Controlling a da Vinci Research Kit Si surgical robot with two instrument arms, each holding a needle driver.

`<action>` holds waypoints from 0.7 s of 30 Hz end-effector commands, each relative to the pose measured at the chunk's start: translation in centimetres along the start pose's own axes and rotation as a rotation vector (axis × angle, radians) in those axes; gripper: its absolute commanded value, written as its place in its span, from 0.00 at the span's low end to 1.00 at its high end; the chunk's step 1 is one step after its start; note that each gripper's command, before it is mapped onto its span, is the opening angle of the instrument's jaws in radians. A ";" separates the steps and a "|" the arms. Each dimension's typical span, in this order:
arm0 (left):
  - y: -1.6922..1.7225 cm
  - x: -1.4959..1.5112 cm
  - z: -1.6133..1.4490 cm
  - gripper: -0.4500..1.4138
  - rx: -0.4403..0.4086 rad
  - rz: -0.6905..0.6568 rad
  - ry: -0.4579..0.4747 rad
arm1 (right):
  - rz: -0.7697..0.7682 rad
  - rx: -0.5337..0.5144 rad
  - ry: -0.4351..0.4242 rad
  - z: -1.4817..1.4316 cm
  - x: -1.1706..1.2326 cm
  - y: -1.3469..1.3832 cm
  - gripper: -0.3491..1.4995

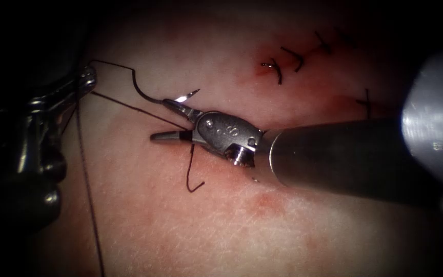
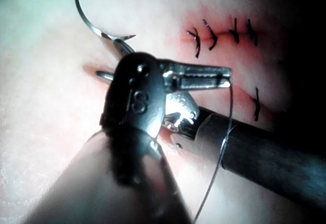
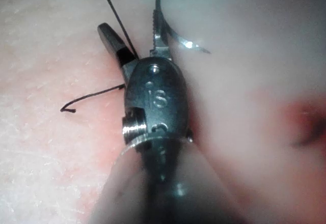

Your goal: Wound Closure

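tissue (image 1: 221, 231): pale pork belly across the whole endoscope frame, red fluid (image 1: 263, 201) patch low centre, more smeared upper right.
stitches (image 1: 283, 64): row of dark ones I saw upper right, over the closed part of the cut.
right tool (image 1: 173, 119): came in from frame right, tip at centre-left; jaws apart, upper one right against the needle, lower one free. I couldn't confirm a grip.
left tool (image 1: 85, 78): far left edge, dim; thread ran up to its tip, jaw state I could not tell.
needle (image 1: 152, 96): curved, lying above the tissue left of centre, point up by the right tool's upper jaw, not in the tissue.
thread (image 1: 129, 105): ran from needle tail toward left tool, one strand down the left edge.
cut end (image 1: 193, 179): short piece below right tool.
step: my read, regrasping the needle between bites.
next: I'd need a firm hold on the needle body, tip aimed at the tissue edge.
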 end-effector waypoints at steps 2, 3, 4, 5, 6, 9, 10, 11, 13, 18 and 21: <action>0.01 -0.09 0.02 0.00 0.002 -0.002 0.002 | 0.002 0.002 0.002 0.10 -0.04 -0.05 0.67; 0.01 -0.10 0.02 0.00 -0.005 -0.002 0.000 | 0.001 0.003 0.000 0.10 -0.04 -0.05 0.66; 0.01 -0.10 0.03 0.00 -0.003 -0.002 0.001 | 0.001 0.004 -0.003 0.11 -0.04 -0.06 0.65; 0.01 -0.10 0.03 0.00 -0.009 -0.002 0.000 | -0.001 0.005 -0.007 0.12 -0.05 -0.06 0.64; 0.02 -0.09 0.03 0.00 -0.008 -0.002 0.000 | -0.002 0.006 -0.010 0.13 -0.06 -0.07 0.64; 0.03 -0.08 0.04 0.00 -0.007 -0.003 0.001 | -0.004 0.010 -0.020 0.15 -0.08 -0.08 0.62; 0.03 -0.08 0.04 0.00 -0.007 -0.003 0.001 | -0.004 0.010 -0.020 0.15 -0.08 -0.08 0.62; 0.04 -0.07 0.04 0.00 -0.015 -0.003 -0.001 | -0.005 0.011 -0.022 0.16 -0.08 -0.08 0.61; 0.05 -0.07 0.05 0.00 -0.016 -0.003 -0.001 | -0.006 0.011 -0.025 0.17 -0.09 -0.09 0.60; 0.09 -0.06 0.07 0.00 -0.048 -0.004 -0.006 | -0.006 0.012 -0.027 0.18 -0.09 -0.08 0.45; 0.11 -0.05 0.08 0.00 -0.065 -0.005 -0.009 | -0.006 0.036 -0.035 0.17 -0.09 -0.07 0.00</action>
